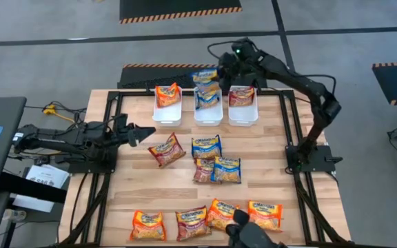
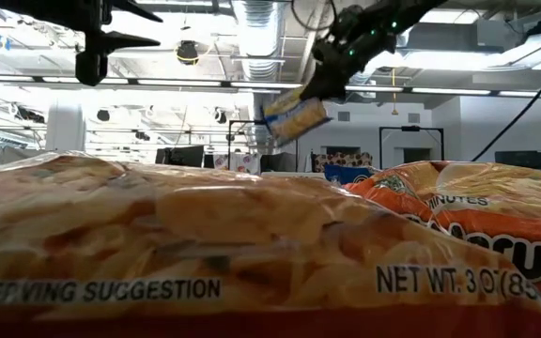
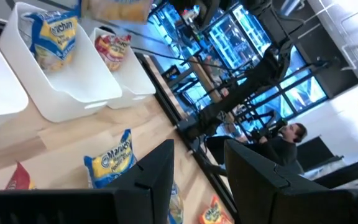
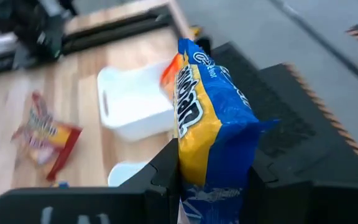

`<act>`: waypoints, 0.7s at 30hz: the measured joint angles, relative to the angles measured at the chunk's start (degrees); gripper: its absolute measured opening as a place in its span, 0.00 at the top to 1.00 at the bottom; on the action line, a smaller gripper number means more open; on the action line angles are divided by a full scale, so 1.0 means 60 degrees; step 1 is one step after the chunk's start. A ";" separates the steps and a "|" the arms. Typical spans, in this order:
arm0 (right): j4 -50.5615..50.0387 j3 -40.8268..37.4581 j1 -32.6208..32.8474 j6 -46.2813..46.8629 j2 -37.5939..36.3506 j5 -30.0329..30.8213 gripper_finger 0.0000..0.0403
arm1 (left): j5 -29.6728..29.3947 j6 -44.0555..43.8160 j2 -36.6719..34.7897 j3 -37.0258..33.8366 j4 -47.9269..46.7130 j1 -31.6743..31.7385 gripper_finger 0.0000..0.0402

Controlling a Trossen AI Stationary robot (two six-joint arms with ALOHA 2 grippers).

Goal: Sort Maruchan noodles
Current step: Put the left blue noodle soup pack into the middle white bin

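My right gripper (image 1: 218, 73) is shut on a blue noodle packet (image 1: 204, 76) in the air over the far end of the middle white bin (image 1: 208, 112). That bin holds another blue packet (image 1: 208, 96). An orange packet (image 1: 167, 94) leans in the left bin, a dark red one (image 1: 242, 96) in the right bin. More packets lie flat mid-table (image 1: 206, 146) and along the near edge (image 1: 193, 222). My left gripper (image 1: 143, 133) is open, high over the table's left side. My right gripper pinches the blue packet between its two fingers (image 4: 166, 165) across the packet's upper part. The packet is lifted clear of the bins and table. In the low view it hangs tilted below the fingers (image 2: 294, 115).
Two dark red (image 1: 166, 149) and two blue packets (image 1: 226, 169) lie mid-table. Three orange (image 1: 265, 215) and one dark red sit in the near row. Black frame rails (image 1: 116, 138) run along the table's left and right sides. A person (image 3: 291, 134) shows beyond the table.
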 joint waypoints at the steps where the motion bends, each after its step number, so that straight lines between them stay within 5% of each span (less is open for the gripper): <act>1: 0.0029 -0.0100 0.0004 -0.0140 0.0088 -0.0085 0.72 | -0.0003 0.0005 0.0002 0.0000 0.0000 0.0040 0.68; 21: 0.2226 -0.2359 0.0280 -0.0380 0.0338 -0.0117 0.72 | -0.0011 0.0017 0.0004 0.0000 -0.0105 0.0929 0.68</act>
